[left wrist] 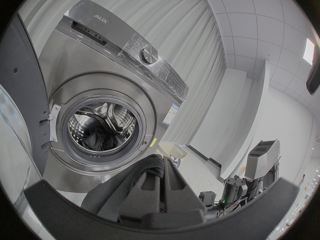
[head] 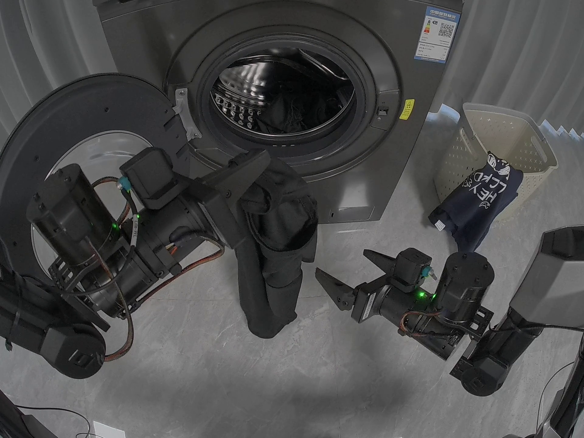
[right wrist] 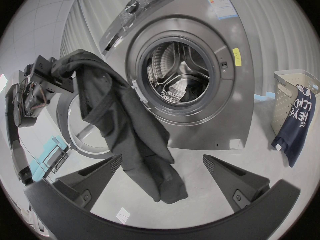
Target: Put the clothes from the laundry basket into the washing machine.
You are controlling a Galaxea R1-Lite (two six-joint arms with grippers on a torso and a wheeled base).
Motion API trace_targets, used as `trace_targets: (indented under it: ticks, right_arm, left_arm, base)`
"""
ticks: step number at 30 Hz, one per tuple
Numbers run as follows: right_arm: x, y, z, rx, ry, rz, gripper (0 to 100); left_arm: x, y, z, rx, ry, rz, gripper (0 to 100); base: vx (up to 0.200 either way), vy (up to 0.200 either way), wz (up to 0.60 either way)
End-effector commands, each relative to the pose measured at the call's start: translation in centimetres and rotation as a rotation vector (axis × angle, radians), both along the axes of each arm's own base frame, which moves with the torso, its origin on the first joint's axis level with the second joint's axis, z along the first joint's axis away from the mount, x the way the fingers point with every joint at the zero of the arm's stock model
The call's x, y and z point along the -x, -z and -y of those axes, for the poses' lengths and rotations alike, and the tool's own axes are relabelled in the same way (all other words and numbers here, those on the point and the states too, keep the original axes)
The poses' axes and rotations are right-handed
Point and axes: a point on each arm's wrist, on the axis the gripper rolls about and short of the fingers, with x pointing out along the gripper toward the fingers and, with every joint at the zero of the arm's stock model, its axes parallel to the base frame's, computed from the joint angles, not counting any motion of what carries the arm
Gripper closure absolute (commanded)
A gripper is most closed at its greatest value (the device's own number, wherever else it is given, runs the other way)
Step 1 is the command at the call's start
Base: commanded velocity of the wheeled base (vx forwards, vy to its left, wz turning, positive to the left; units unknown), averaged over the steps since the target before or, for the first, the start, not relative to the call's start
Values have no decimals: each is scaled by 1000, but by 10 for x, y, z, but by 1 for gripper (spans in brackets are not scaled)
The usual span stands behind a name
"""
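Note:
My left gripper [head: 258, 164] is shut on a black garment [head: 274, 250] that hangs down toward the floor, just in front of and below the washing machine's open port [head: 283, 95]. Dark clothes lie inside the drum [left wrist: 100, 139]. The same black garment [right wrist: 126, 124] droops from the left gripper [right wrist: 58, 70] in the right wrist view, and bunches against the shut fingers [left wrist: 156, 184] in the left wrist view. My right gripper [head: 347, 278] hovers open and empty above the floor, right of the garment. A navy printed shirt [head: 477, 199] drapes over the laundry basket's [head: 517, 132] front rim.
The washer's round door [head: 79, 153] is swung open to the left, behind my left arm. The cream basket [right wrist: 293, 87] stands on the floor right of the machine. Grey curtains hang behind. Bare tile floor [head: 304, 372] spreads in front.

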Motion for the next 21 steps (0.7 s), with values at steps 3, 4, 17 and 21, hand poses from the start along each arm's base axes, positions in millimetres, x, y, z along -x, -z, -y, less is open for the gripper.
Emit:
trace_targets:
  ticks: [3, 4, 17, 21]
  right_arm:
    - [-10, 6, -7, -2, 2, 3, 0]
    - [-14, 8, -7, -2, 10, 2, 0]
    - [-38, 21, -23, -13, 19, 16, 0]
    - [-50, 29, -29, -16, 25, 22, 0]
  left_arm:
    - [2, -2, 1, 5, 8, 3, 100]
    - [2, -2, 1, 6, 8, 4, 100]
    - [4, -4, 1, 16, 18, 8, 100]
    - [4, -4, 2, 17, 18, 8, 100]
  base:
    - [0, 0, 0]
    - [0, 0, 0]
    - [0, 0, 0]
    - [0, 0, 0]
